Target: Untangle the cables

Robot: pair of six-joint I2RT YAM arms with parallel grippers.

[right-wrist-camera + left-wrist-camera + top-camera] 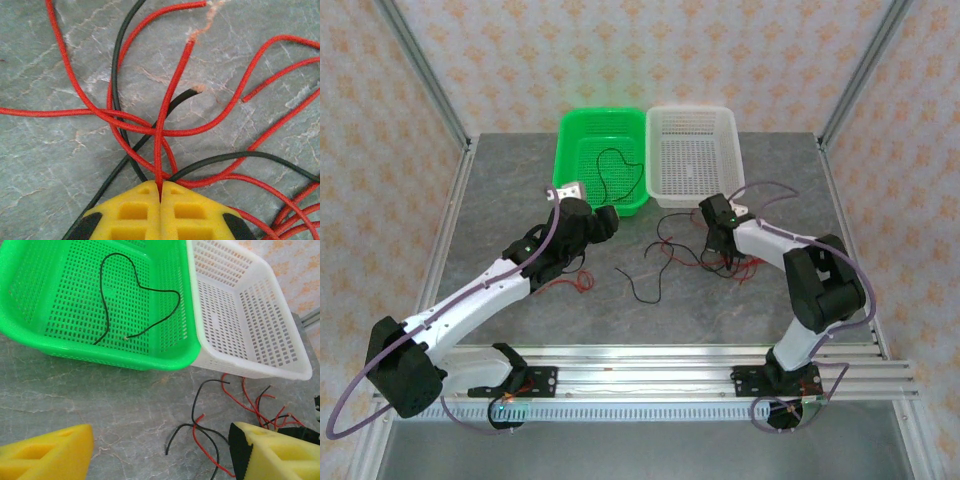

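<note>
Right of the counter's middle, the cables (117,117), seemingly light and limp, lie tangled, likely best gripped near a free end; the right hand (160,189) pinches one red strand (174,87), the left hand (162,445) gapes empty.

Tangled red and black cables (159,131), loosely curled on tabletop (50,165)

A robotics lab's test cell: two arms (470,300) stand bolted to an aluminium rail (650,375) at the near edge of a grey stone-patterned desk (720,320), fenced by metal posts (423,70) and floral wallpaper panels (640,50). A green basket (582,165) and a white basket (692,160) sit side by side at the back; loose red and black cables (159,131) lie on the desk.
</note>
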